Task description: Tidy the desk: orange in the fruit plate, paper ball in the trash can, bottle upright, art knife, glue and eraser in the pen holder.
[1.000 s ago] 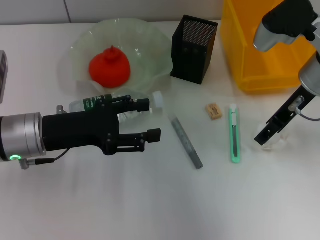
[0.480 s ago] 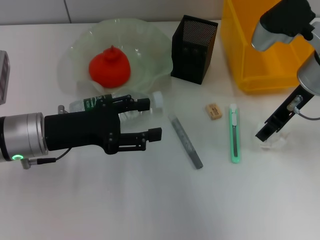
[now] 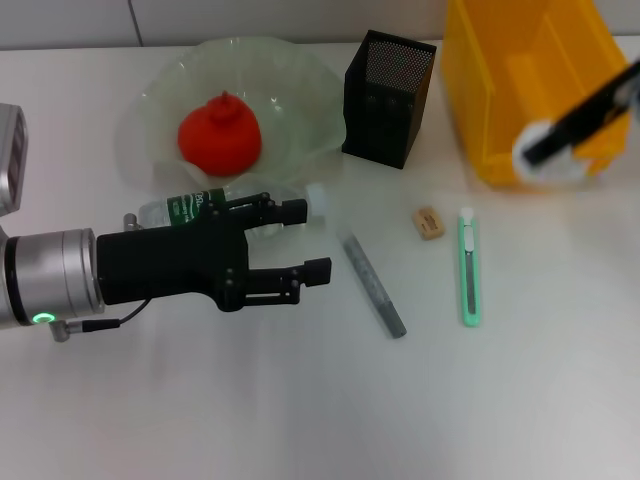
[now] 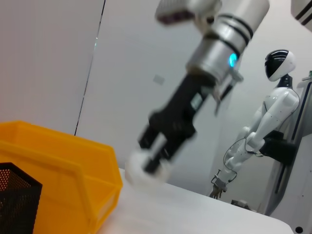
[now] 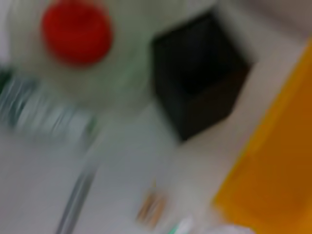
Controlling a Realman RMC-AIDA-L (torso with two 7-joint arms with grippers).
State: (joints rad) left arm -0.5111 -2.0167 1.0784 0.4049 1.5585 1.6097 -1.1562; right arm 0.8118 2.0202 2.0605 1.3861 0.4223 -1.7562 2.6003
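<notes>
The paper ball point(image 3: 552, 160) is clamped in the right gripper point(image 3: 545, 152) at the front wall of the yellow trash can point(image 3: 500, 90), blurred with motion — the left wrist view shows it just beside the can's rim. The orange point(image 3: 220, 133) sits in the fruit plate point(image 3: 160, 90). The bottle point(image 3: 230, 208) lies on its side at the plate's near edge, with the left gripper point(image 3: 305, 240) just over it, fingers spread and holding nothing. The pen holder point(image 3: 388, 97) stands between plate and can. On the white worktop point(image 3: 330, 410) the eraser point(image 3: 428, 222), the green art knife point(image 3: 467, 267) and the grey glue stick point(image 3: 372, 284) lie apart from each other — open surface lies toward the near edge.
</notes>
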